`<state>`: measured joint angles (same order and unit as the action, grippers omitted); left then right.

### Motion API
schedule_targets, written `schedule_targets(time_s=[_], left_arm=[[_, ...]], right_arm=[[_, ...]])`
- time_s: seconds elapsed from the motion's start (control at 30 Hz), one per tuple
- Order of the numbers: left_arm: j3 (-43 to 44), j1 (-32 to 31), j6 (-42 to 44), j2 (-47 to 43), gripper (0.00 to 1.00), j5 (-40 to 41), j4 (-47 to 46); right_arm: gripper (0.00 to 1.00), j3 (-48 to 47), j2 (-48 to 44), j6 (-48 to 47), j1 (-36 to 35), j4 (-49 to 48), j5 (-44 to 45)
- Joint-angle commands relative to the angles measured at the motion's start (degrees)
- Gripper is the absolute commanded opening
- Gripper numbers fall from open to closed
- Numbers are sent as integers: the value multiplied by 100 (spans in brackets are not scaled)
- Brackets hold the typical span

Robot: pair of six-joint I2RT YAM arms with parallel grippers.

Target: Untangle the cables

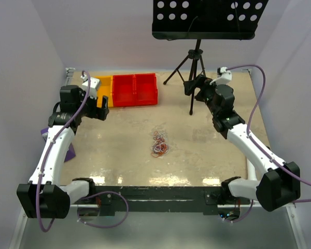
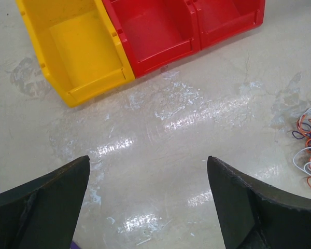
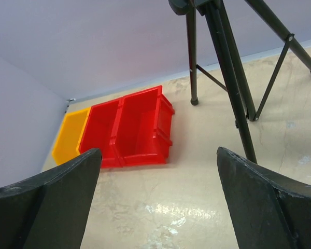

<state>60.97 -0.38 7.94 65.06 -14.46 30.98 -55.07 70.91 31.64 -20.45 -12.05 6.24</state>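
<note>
Cables: one small knot of red, orange and white loops, loose on the tabletop. They lie on the near side of the red bins and a little to their right, well apart from them; nothing touches the knot

Left tool: hangs above the tabletop just in front of the yellow bin, fingers spread wide, nothing between them. Its camera catches the cables only at the right edge of view, so it is not lined up over them

Right tool: held high, far to the right of the red bins, close by the tripod. Fingers also spread, nothing held; its view looks across at the bins and misses the cables altogether

Yellow bin: sits against the left side of the red bins, in one row

Reading: both arms look parked off to either side of the work, opened ready for a first pick. Untangling not yet begun, knot intact. The bins probably wait for separated strands, though that is a guess

Next move likely needs one tool pinching an outer loop while the other pins the rest. The wires are thin and flat on a glossy surface, so they will be hard to nip, and the whole bundle may drag along
</note>
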Motion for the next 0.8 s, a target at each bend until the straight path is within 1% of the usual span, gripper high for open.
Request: schedule_targets(time_s=[0.0,0.1,0.23,0.4,0.63,0.77], left_arm=[[134,38,-214,42,100,-197,-49],[152,38,-223,51,100,-224,-48],[240,38,-180,95,100,-145,57],[222,38,-153,86,100,-101,145],[205,38,-170,200,100,-101,154],[240,38,-162,235,100,-92,180]], right_arm=[[98,-75,36,-210,-64,-341,-220],[98,-92,177,-307,-275,-342,-89],[98,-109,405,-483,-968,-245,693],[98,-83,862,-448,-1725,-175,1186],[98,-109,1433,-413,-2489,-192,1695],[98,-232,1916,-325,-2754,-34,2003]])
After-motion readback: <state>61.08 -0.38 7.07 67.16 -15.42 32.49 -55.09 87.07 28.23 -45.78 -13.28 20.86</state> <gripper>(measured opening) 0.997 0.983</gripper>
